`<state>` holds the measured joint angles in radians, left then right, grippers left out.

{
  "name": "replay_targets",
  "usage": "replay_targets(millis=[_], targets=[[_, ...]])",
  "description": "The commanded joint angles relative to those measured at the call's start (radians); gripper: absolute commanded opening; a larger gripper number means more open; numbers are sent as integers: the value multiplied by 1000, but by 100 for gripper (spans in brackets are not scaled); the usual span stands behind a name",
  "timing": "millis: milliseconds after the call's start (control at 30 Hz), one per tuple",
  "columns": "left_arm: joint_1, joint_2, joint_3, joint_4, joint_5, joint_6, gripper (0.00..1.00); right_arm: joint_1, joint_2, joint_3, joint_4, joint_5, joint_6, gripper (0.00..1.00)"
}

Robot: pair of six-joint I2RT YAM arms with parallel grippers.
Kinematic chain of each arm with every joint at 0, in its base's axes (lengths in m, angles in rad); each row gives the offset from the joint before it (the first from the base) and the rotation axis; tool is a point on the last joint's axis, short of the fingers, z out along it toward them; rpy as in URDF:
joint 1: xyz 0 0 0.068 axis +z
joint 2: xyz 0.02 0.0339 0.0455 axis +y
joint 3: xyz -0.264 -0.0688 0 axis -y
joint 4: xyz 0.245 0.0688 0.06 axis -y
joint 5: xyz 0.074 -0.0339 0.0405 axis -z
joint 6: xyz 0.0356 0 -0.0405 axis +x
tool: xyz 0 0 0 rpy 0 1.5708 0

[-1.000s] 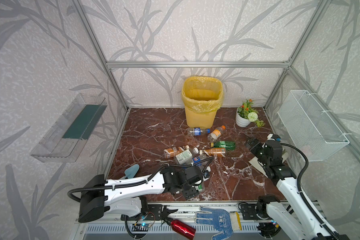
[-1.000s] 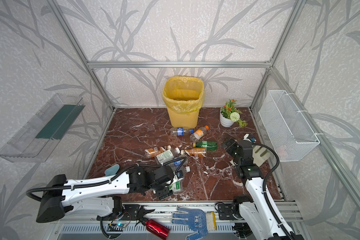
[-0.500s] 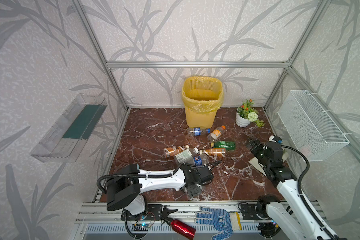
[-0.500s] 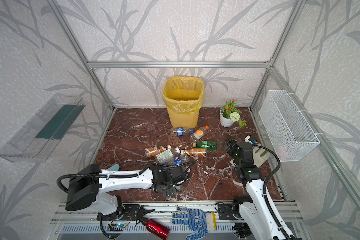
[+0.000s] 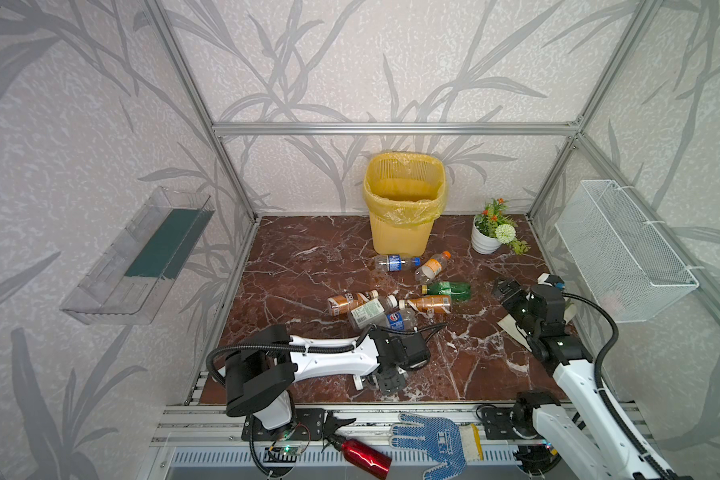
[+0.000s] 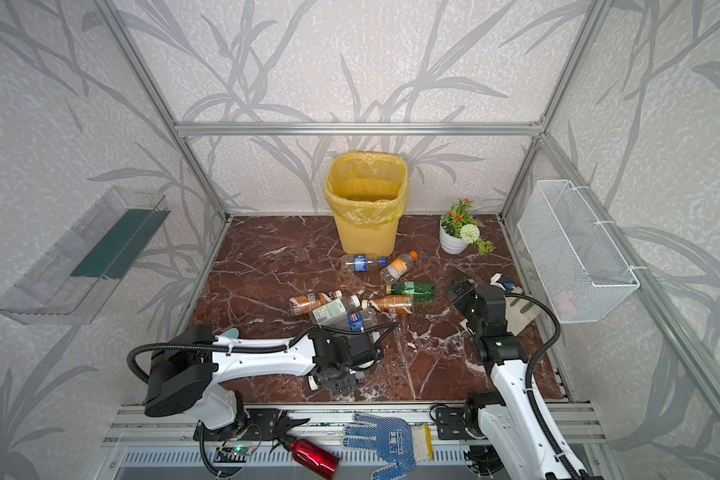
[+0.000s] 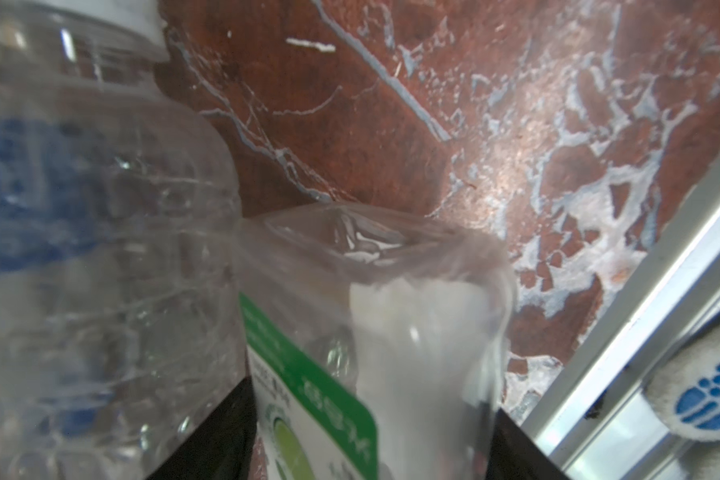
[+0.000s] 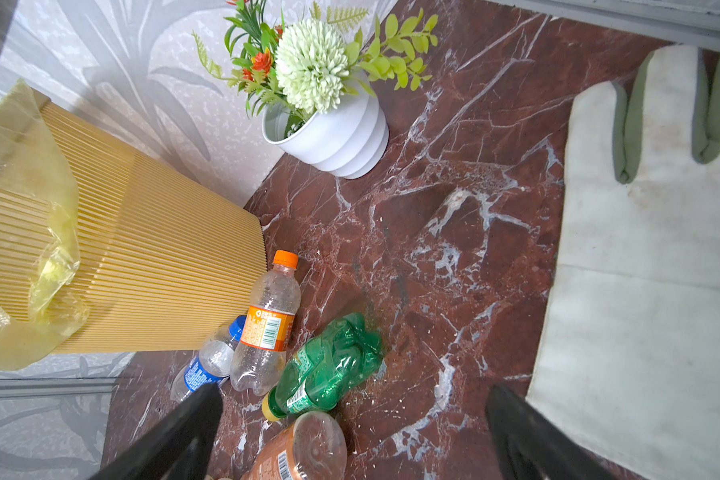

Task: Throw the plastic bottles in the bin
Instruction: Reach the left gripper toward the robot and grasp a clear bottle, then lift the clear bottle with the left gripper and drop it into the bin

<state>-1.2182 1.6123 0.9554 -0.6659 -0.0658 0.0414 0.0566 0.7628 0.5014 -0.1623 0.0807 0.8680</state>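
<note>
L hand (image 5: 387,380): low at front edge of bench (image 5: 308,257). Fingers (image 7: 208,449) flank a clear green-label bottle (image 7: 329,332), gap about bottle-wide. Can't tell if pads press it.
Bottle axis: in line w/ the fingers, base end pointing away from wrist cam. Top views hide it under the hand.
Neighbour: blue-label bottle (image 7: 80,249) lies touching or just beside it; risk of dragging it along on lift.
White cap (image 5: 357,384): pokes out beside L hand. Can't tell which of the 2 it belongs to.
Way to bin (image 5: 404,232): straight back across bench & a bit right, against rear wall, well apart from L hand.
In between: 7 loose bottles (image 5: 368,311) mid-bench, so carry needs height over them & over bin rim.
Edges: front rail (image 7: 641,332) just beside L hand, so little room that side.
R hand (image 8: 352,390): jaws wide apart, empty, raised over the bench's right side.
Nearer arm: R for green bottle (image 8: 329,365) & orange-label bottle (image 8: 267,328), both close to bin foot; L for the flanked 1.
R-side clutter: plant pot (image 8: 333,141) near bin, white glove (image 8: 641,291) beside R hand.
</note>
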Motion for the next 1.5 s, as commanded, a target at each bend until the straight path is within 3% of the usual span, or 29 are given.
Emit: replay_targets(millis=[0, 100, 233, 433, 900, 1133, 1300, 1467], targets=[[-4, 13, 29, 27, 58, -3, 67, -8, -15, -14, -6, 5, 6, 100], [-3, 18, 37, 35, 66, -10, 60, -10, -26, -15, -13, 10, 6, 100], [-3, 28, 44, 43, 74, -10, 68, -15, -31, -18, -15, 6, 9, 100], [-3, 57, 73, 52, 82, -15, 67, -20, -40, -24, -20, 4, 17, 100], [-3, 55, 105, 17, 51, -25, 34, -33, -53, -33, -23, -4, 22, 100], [10, -60, 196, 3, -9, -23, 32, -36, -46, -41, -10, -10, 6, 100], [125, -221, 336, 20, -75, 28, 31, -36, -25, -20, 27, -88, -100, 99], [266, -437, 453, 331, -187, 205, 32, -35, 27, 55, -4, -144, -210, 97]])
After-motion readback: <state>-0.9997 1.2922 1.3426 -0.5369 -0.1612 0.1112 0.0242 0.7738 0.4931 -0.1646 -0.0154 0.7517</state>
